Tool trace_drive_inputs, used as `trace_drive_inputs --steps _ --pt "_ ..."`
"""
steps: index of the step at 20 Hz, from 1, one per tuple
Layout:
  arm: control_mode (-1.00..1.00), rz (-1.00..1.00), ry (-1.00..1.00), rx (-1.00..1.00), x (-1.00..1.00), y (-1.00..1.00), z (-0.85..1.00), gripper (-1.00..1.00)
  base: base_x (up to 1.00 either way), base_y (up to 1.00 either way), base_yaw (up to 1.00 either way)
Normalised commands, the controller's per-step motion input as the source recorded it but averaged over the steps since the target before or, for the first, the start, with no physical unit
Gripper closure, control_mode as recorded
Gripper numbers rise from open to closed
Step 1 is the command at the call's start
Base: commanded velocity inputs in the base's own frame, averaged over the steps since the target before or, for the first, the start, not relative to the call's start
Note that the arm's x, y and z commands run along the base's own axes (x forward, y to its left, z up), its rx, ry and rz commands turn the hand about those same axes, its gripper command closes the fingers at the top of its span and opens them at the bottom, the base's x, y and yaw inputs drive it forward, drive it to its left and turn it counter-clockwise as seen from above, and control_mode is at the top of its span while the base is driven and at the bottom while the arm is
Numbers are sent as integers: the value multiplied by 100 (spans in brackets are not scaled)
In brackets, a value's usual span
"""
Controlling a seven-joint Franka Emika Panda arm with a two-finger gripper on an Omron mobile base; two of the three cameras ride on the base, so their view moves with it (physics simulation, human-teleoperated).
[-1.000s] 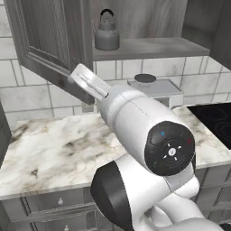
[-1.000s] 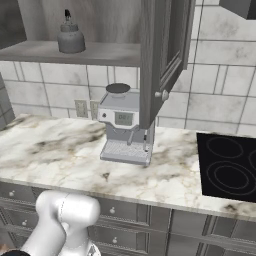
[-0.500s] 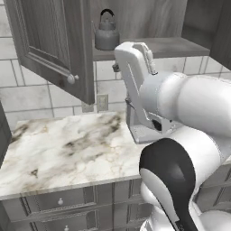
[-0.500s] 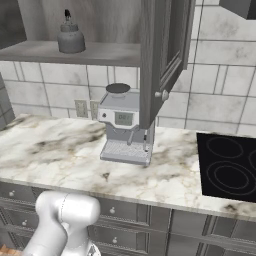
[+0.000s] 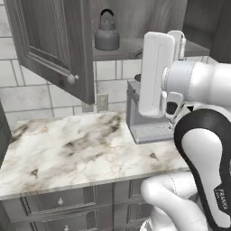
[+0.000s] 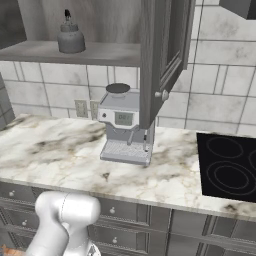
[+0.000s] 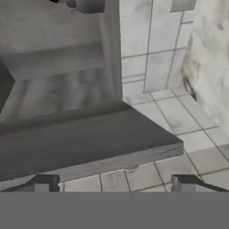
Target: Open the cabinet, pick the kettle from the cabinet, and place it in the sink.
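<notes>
- Left base view: the cabinet stands open, its left door swung out toward the camera with a round silver knob near the lower edge.
- Inside, on the cabinet's single visible shelf, the kettle sits upright toward the left end, its thin black handle arched over the lid. No other item can be seen on the shelf beside it.
- In the right base view the kettle also rests on the shelf floor, well left of the right door, which hangs open over the counter.
- The coffee machine stands on the marble counter below the shelf, just beside the lower edge of that right door.
- A black cooktop is set into the counter further right.
- The arm is raised in front of the coffee machine in the left base view, its white forearm upright and reaching toward shelf height.
- Hand view: the gripper has its two dark tips well apart with nothing between them, so it is spread and empty. It faces the cabinet's inside and the open right door, with the kettle just showing at the top edge.
</notes>
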Motion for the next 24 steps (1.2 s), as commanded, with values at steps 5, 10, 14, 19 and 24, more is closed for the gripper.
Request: trace_drive_inputs --steps 5,10,14,19,24 --pt "-100 28 24 33 38 -8 5 -100 0 0 0" --pt "-100 35 20 12 34 3 4 -100 0 0 0" --pt "-100 41 8 0 28 11 4 -100 0 0 0" --pt "-100 45 0 0 22 21 3 -100 0 0 0" --pt "-100 40 -4 -1 23 27 4 -100 0 0 0"
